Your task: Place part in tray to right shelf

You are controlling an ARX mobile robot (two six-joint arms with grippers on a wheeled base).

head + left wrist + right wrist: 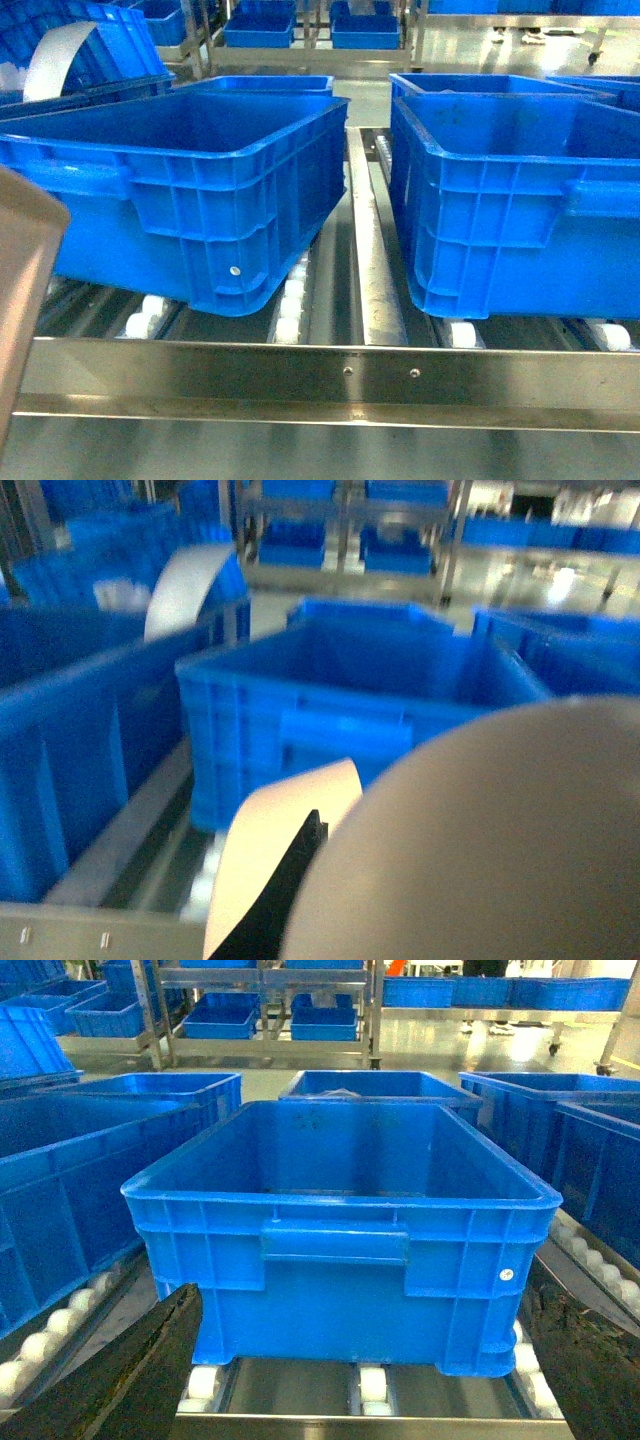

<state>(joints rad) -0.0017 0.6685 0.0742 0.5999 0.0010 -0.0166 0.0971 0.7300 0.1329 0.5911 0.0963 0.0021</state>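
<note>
Your right gripper (pixel 365 1380) stands wide open and holds nothing; its two dark fingers (pixel 130 1380) frame a large blue crate (pixel 340 1250) that sits just in front on the white rollers (pixel 372 1385) of the right shelf (pixel 330 375). In the left wrist view, the cream tray (pixel 480 850) fills the lower corner, blurred, with the left gripper nearly closed on it. The head view shows two crates (pixel 190 190) side by side with a metal divider rail (pixel 372 250) between them. The blue part is not visible anywhere.

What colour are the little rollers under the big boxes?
White rollers; the head view shows them best.
</note>
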